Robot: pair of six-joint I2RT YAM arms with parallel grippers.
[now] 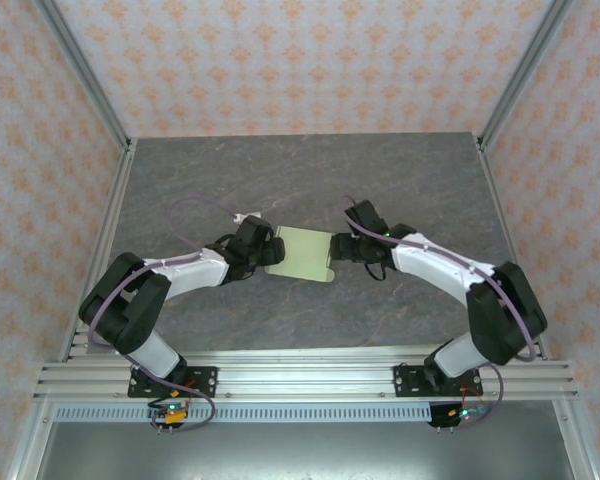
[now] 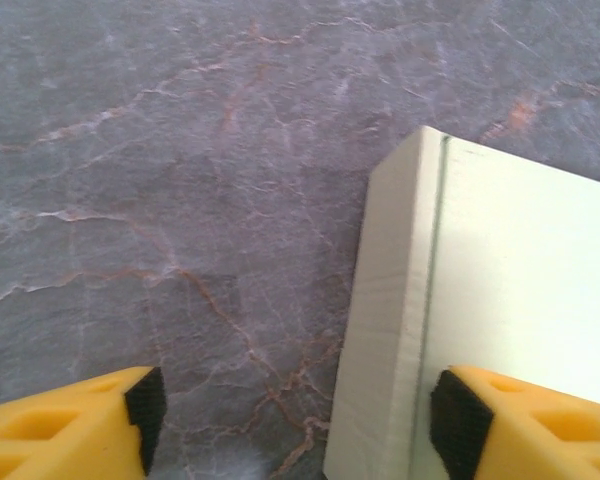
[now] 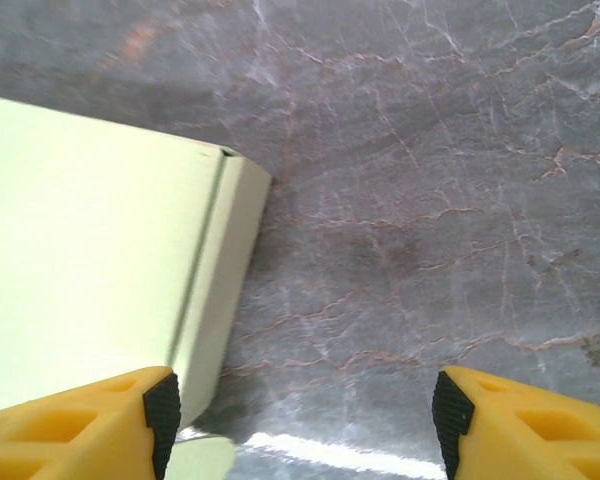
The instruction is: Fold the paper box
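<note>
The paper box, pale yellow-green and folded into a flat squarish shape, lies on the table's middle between the two arms. My left gripper is at its left edge. In the left wrist view that gripper is open, with the box's upright side wall between the fingers and the right pad over the box's top face. My right gripper is at the box's right edge. It is open, its left pad over the box and bare table between the fingers.
The grey marbled table stretches behind and in front of the box. Metal frame posts and patterned walls close in the sides and back. An aluminium rail carries both arm bases at the near edge. A small pale tab pokes out by the right gripper.
</note>
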